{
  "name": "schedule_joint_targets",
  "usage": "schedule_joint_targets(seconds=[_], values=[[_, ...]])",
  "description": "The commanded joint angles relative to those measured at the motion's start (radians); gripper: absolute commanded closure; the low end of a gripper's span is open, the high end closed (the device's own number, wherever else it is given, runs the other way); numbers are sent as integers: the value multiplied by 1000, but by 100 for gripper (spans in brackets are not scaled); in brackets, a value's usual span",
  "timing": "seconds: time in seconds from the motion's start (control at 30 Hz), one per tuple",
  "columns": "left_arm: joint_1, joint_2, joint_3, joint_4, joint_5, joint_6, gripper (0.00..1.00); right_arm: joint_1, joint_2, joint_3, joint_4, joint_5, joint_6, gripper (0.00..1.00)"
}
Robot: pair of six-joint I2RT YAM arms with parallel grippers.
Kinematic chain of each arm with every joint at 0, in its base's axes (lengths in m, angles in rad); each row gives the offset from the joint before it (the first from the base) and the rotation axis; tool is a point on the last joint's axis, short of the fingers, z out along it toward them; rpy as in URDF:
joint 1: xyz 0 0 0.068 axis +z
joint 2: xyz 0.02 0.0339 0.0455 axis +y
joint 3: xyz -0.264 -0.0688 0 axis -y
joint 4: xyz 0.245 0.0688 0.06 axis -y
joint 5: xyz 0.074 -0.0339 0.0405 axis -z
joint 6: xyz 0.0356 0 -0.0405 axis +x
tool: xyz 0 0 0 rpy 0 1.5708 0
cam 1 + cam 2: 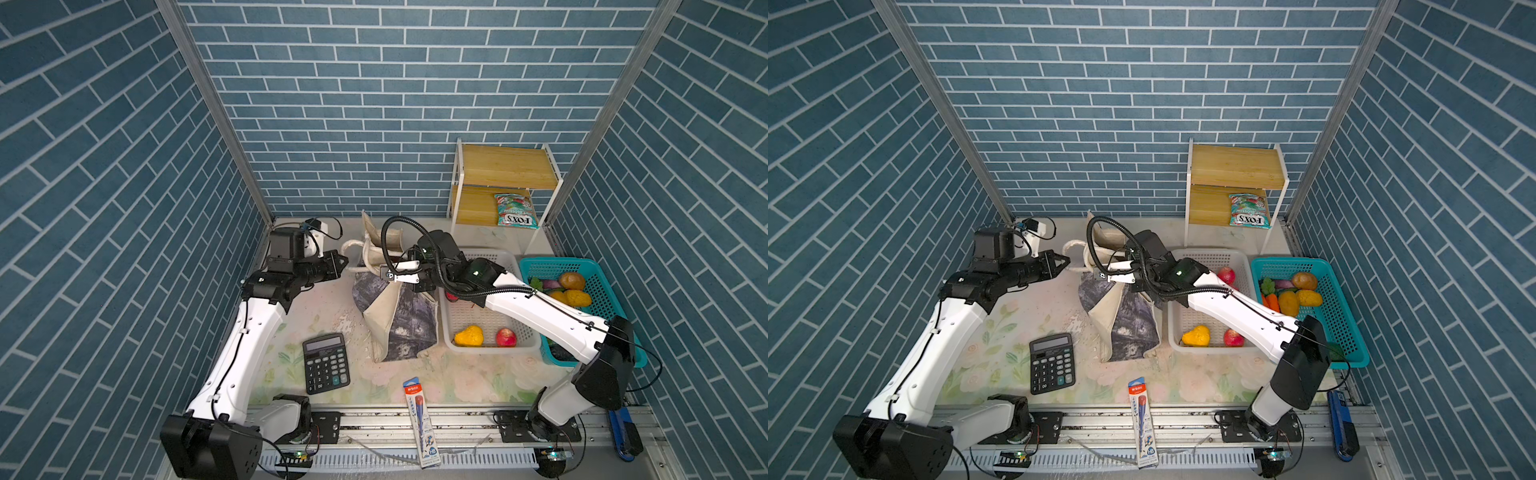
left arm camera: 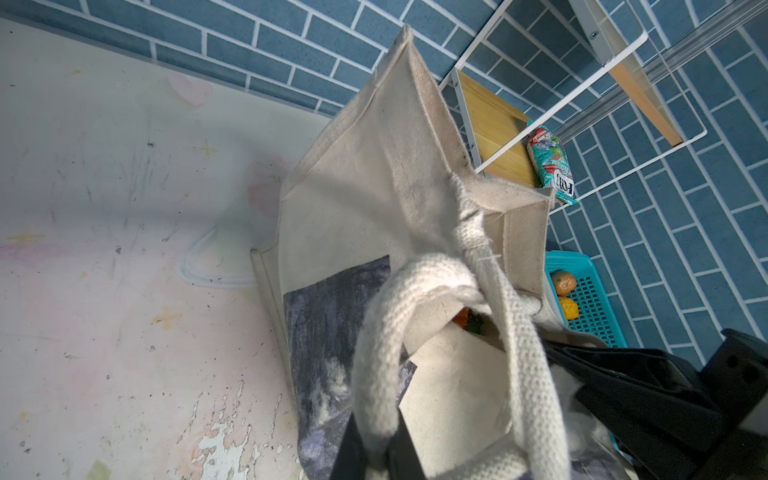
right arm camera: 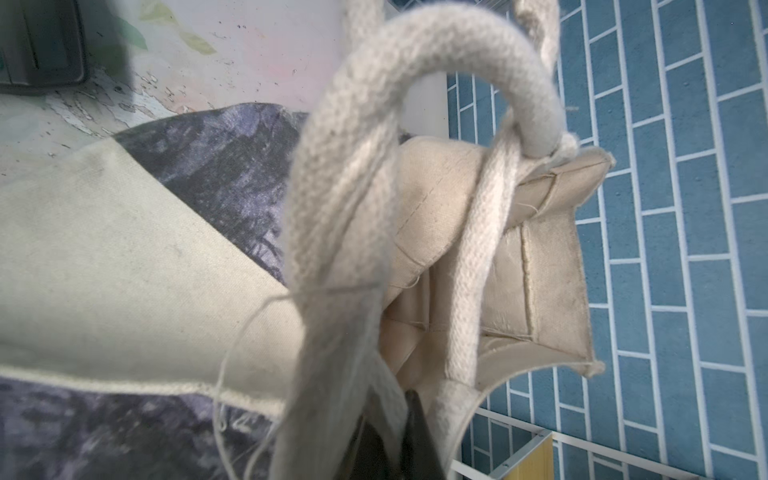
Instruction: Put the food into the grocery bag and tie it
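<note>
The grocery bag (image 1: 399, 320) (image 1: 1127, 324), cream canvas with grey-purple panels, stands upright mid-table. Its cream strap handles cross at the bag's mouth. My left gripper (image 1: 343, 262) (image 2: 376, 451) is shut on one strap handle (image 2: 380, 345), to the left of the bag's mouth. My right gripper (image 1: 390, 276) (image 3: 390, 415) is shut on another strap handle (image 3: 357, 208) over the bag's top. A bit of orange food (image 2: 460, 318) shows inside the bag. A teal FOX'S packet (image 1: 515, 210) (image 1: 1248, 210) leans on the shelf. A yellow fruit (image 1: 469, 336) and a red apple (image 1: 505, 337) lie in the white basket (image 1: 490, 351).
A teal basket (image 1: 609, 291) of toy vegetables stands at the right, partly under my right arm. A wooden shelf (image 1: 505, 166) is at the back right. A black calculator (image 1: 326, 363) and a blue pencil pack (image 1: 422, 419) lie near the front edge.
</note>
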State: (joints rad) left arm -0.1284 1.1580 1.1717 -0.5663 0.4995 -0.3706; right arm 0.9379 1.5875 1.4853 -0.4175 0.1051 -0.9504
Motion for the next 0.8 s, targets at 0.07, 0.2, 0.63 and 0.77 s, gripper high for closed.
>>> schedule_joint_targets(seconds=[0.07,0.2,0.63,0.77], values=[[-8,7,2,6,-28,23,100,-6,-43,-46,107,42,32,100],[-7,-1,-4,-19,-101,36,100,-53,-88,-89,198,53,186,100],[-4,5,2,-141,-415,70,100,-319,-268,-274,465,87,868,100],[15,17,-4,-164,-510,65,100,-400,-310,-350,535,154,1051,100]])
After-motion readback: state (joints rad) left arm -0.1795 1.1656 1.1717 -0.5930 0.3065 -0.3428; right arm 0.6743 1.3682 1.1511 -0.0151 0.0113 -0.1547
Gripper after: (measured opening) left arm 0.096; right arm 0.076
